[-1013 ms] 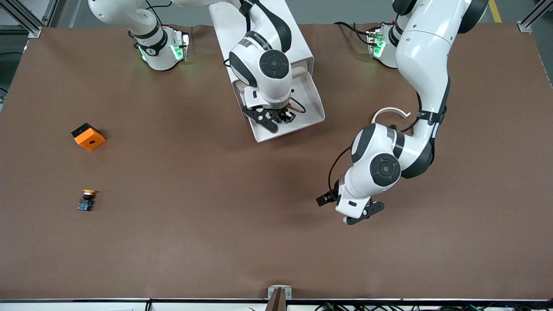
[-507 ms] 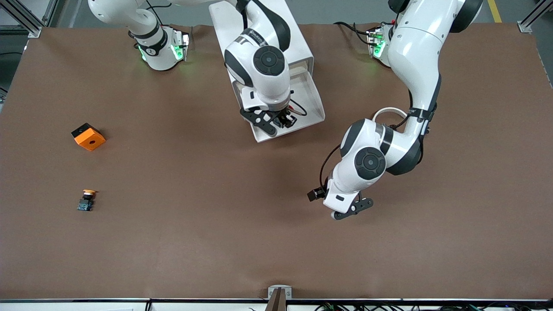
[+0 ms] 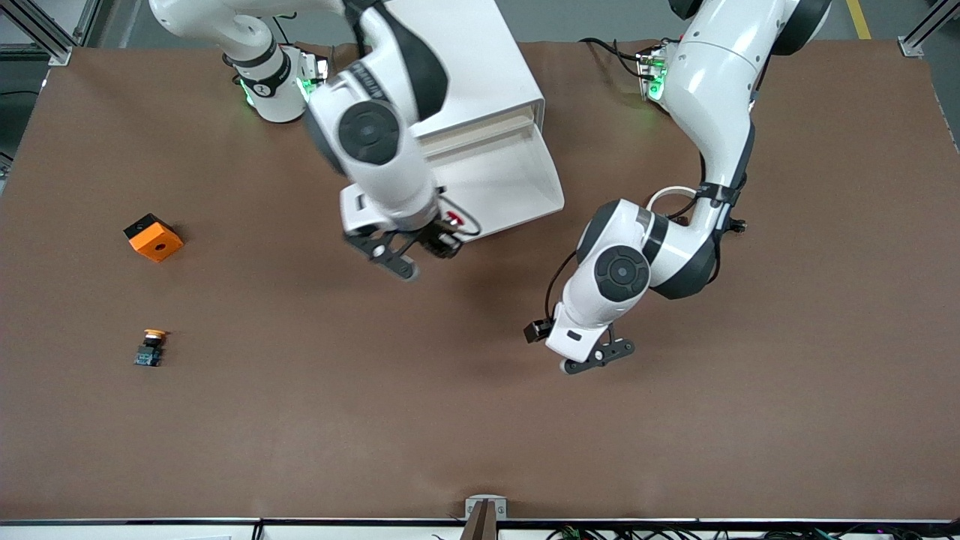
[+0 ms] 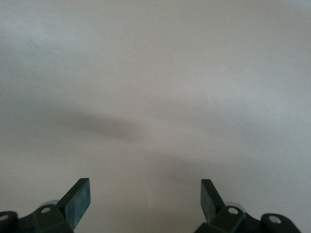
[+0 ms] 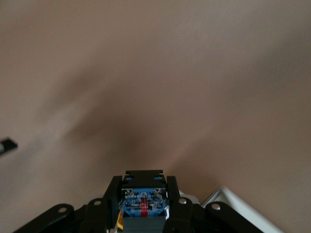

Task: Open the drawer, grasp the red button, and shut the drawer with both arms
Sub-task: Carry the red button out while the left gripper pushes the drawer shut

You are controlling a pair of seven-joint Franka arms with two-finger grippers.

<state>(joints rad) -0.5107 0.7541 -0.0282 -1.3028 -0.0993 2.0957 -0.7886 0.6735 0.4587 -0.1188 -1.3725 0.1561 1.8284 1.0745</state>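
Note:
The white cabinet (image 3: 465,67) stands between the arm bases with one drawer (image 3: 517,191) pulled out, its tray bare. My right gripper (image 3: 424,251) hangs over the brown table beside the drawer's front corner toward the right arm's end. In the right wrist view it (image 5: 144,187) is shut on the button (image 5: 144,203), whose blue base and black body show between the fingers; the drawer's white corner (image 5: 243,209) is close by. My left gripper (image 3: 592,358) is open and empty, well above bare table nearer the front camera than the drawer; its fingertips (image 4: 77,196) stand wide apart.
An orange cube with a hole (image 3: 154,237) and a button with an orange-yellow cap (image 3: 151,347) lie toward the right arm's end of the table. The left arm's elbow (image 3: 637,255) hangs beside the drawer.
My right gripper has lifted out of the drawer with the button and swung toward the right arm's end. My left gripper has drifted slightly toward the drawer.

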